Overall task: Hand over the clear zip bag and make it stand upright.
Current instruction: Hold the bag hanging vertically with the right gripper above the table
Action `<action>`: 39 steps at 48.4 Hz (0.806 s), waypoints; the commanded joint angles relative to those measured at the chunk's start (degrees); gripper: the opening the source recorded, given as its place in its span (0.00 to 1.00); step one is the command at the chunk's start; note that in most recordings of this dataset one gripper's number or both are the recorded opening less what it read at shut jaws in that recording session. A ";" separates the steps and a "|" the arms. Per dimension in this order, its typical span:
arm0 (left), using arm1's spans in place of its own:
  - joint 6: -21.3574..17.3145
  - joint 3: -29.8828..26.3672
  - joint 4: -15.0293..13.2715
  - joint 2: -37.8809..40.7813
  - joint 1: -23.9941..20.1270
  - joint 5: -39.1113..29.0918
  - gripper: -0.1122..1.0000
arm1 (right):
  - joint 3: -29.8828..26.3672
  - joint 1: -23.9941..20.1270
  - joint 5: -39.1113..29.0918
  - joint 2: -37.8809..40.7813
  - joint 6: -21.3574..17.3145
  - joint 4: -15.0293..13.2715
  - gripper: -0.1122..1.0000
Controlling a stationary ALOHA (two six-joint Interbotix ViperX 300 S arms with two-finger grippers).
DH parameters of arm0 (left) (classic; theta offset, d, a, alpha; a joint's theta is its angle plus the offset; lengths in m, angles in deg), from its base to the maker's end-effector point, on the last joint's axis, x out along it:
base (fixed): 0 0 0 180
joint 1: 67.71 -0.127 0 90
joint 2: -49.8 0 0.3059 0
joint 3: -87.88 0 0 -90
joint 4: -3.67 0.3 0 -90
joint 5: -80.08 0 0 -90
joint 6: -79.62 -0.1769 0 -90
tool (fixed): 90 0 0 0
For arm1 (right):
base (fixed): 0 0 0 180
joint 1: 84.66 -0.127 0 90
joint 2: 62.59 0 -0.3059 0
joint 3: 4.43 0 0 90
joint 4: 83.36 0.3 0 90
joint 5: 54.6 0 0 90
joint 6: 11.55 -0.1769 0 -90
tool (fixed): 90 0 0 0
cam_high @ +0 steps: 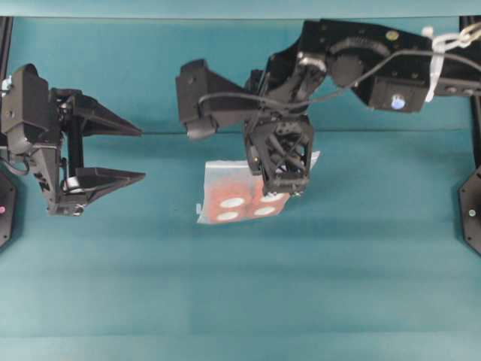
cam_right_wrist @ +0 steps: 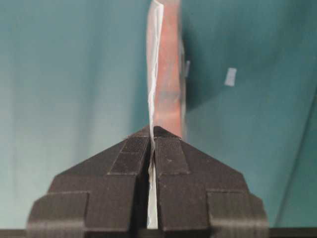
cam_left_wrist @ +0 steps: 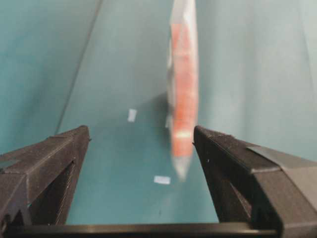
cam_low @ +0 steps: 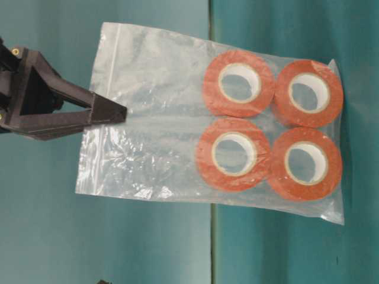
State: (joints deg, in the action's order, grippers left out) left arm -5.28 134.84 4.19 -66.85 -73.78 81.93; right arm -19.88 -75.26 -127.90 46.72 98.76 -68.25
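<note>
Robot lab bench: teal table (cam_high: 361,286), teal backdrop (cam_high: 150,68), two black arms, cabled camera mounts.

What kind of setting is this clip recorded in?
Likely a lab robot workbench: a plain teal table with a matching backdrop, two black arms, the right gripper pinching the clear zip bag, the left gripper open.

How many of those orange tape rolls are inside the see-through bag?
4, all inside the clear zip bag, in a two-by-two block: upper left roll, upper right roll, lower left roll, lower right roll. None seems hidden.
</note>
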 commanded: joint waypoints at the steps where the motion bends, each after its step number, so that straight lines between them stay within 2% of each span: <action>1: 0.09 -0.53 0.18 -0.53 -0.09 0.26 0.93 | -0.79 -0.88 0.09 -0.53 0.53 -1.76 0.13; 8: 0.09 -0.53 0.09 -0.53 -0.09 0.26 0.93 | -1.23 -0.97 -0.70 -0.53 0.09 -3.43 0.13; 21: 0.09 -0.53 0.09 -0.53 -0.09 0.26 0.93 | -3.78 -0.62 -3.08 -0.44 -0.18 -3.78 0.13; 29: 0.09 -0.53 0.09 -0.62 -0.09 0.26 0.93 | -6.50 -0.44 -5.27 0.00 -0.09 -5.80 0.13; 39: 0.09 -0.53 0.09 -0.62 -0.09 0.26 0.93 | -7.56 -0.79 -7.21 0.88 0.09 -5.89 0.13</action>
State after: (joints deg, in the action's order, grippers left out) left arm -5.28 134.93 4.19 -67.20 -73.78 81.93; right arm -25.85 -75.61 -135.10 48.39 98.76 -74.14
